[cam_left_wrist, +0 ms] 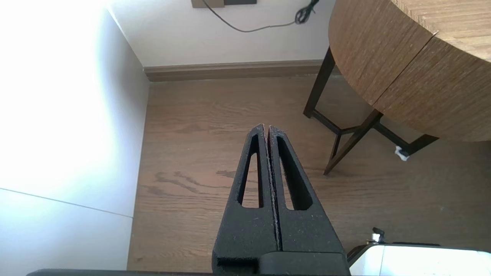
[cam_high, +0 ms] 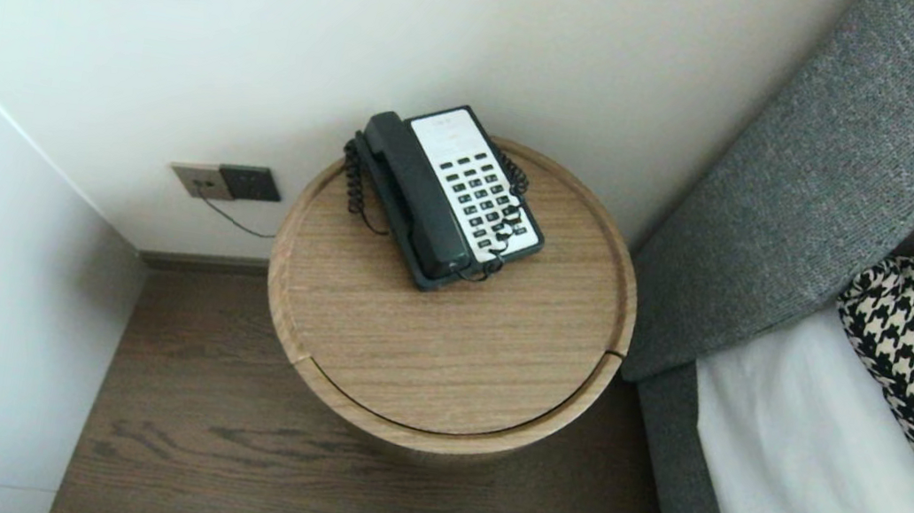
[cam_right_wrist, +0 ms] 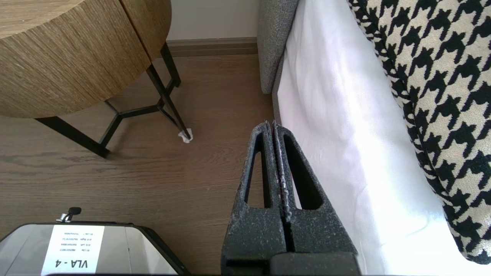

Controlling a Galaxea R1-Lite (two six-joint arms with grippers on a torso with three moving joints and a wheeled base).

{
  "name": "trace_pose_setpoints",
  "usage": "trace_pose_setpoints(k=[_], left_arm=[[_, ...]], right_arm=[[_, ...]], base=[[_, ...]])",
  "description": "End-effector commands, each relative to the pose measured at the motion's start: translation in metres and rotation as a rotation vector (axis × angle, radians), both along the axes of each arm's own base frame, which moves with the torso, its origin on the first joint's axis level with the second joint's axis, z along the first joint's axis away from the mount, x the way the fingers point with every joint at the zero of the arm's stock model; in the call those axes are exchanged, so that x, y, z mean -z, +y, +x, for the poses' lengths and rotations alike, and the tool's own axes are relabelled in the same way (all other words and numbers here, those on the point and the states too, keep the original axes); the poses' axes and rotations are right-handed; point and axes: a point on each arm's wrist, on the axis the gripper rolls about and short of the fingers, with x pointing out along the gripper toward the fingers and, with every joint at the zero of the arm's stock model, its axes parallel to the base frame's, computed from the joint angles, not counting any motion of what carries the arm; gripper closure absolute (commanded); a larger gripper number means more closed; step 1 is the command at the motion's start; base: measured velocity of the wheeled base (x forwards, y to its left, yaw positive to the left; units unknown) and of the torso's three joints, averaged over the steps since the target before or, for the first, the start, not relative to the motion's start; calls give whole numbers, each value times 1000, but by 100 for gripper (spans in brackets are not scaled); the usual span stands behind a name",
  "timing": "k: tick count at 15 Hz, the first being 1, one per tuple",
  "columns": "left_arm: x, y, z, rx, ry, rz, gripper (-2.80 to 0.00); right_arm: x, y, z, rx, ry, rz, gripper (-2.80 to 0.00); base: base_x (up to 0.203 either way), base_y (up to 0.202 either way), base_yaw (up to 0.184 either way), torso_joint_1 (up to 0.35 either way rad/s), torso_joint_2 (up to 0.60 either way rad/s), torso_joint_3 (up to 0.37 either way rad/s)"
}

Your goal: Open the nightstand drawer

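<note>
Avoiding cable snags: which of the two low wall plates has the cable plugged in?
The beige plate, on the left of the pair; the thin cable hangs from it, while the dark plate has none.

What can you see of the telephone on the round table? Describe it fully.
The telephone is a corded desk set: dark plastic body, white faceplate, rows of black keys. Its dark handset rests in the cradle along the left side. A black coiled cord bulges out left and trails across the keys on the right. The set sits flat and askew on the far part of the round wooden table, near the wall.
</note>
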Motion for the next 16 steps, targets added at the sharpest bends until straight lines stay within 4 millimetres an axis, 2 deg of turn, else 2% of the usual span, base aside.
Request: trace_pose_setpoints(k=[1,16], left_arm=[[0,0,0,-1,3,0,0],[0,0,0,0,3,0,0]], right_arm=[[0,0,-1,0,-7,0,0],[0,0,0,-2,-8,0,0]], base=[[0,0,0,0,0,0],[0,0,0,0,0,0]])
